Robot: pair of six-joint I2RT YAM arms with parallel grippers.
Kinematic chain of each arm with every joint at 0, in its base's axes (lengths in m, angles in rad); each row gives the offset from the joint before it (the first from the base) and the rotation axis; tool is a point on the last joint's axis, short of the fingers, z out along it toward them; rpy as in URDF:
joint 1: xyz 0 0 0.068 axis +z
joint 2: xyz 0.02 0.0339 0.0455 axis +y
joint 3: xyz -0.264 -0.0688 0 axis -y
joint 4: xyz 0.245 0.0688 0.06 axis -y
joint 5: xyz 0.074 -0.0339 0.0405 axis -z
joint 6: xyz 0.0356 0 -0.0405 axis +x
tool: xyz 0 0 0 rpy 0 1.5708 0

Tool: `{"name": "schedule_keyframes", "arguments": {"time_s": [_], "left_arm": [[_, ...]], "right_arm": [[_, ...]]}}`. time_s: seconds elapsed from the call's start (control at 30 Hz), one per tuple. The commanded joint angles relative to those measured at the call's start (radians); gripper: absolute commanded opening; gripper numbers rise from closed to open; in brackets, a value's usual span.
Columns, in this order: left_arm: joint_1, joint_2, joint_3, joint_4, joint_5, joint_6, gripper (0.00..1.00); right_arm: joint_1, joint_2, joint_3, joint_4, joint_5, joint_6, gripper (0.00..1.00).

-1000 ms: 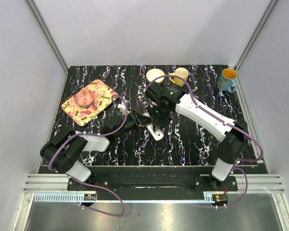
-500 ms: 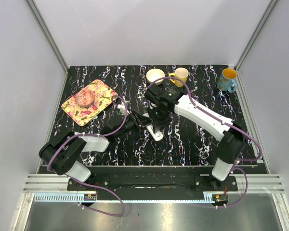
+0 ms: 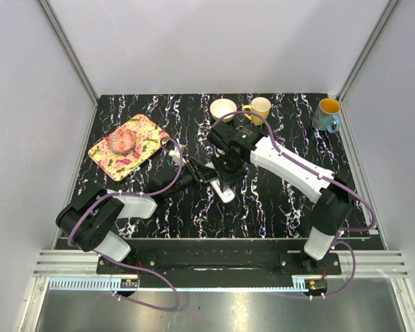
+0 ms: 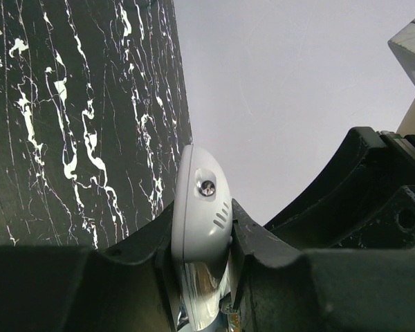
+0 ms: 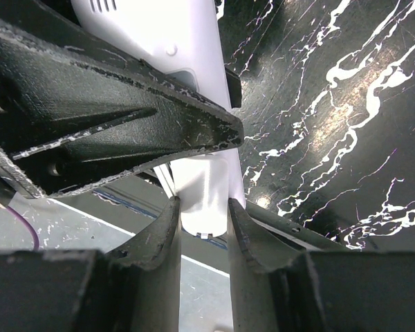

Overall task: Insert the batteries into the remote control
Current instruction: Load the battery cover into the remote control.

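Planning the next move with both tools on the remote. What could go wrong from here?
1. The left tool and the right tool both clamp the remote control. Unsynchronised motion could twist it or pull it loose.
2. The right tool seems to grip only the remote control's end, so it may slip.
3. In the right wrist view the left tool crosses close by, so the two tools may collide.

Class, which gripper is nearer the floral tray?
Left. The left gripper holds the remote control right of the floral tray; the right gripper clamps it farther right.
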Motion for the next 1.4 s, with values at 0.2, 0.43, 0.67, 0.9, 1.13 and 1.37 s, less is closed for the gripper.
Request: {"name": "schedule_keyframes", "arguments": {"time_s": [0.2,0.43,0.67,0.9,1.13,1.37], "left_arm": [[-0.015,0.017,0.039,0.207,0.089,-0.061,0.00],[-0.018,0.023,0.039,0.211,0.100,-0.063,0.00],[-0.023,0.027,0.042,0.201,0.108,-0.055,0.00],[-0.026,0.033,0.042,0.198,0.108,-0.053,0.00],[-0.026,0.035,0.039,0.196,0.095,-0.053,0.00],[-0.023,0.017,0.031,0.176,0.071,-0.043,0.00]], "right_arm": [[0.007,-0.017,0.047,-0.016,-0.031,-0.046,0.00],[0.007,-0.020,0.055,-0.042,-0.035,-0.062,0.00],[0.010,-0.019,0.060,-0.045,-0.032,-0.069,0.00],[0.013,-0.023,0.073,-0.056,-0.020,-0.072,0.00],[0.013,-0.035,0.084,-0.068,-0.016,-0.068,0.00],[0.013,-0.051,0.070,-0.076,-0.026,-0.063,0.00]]}}
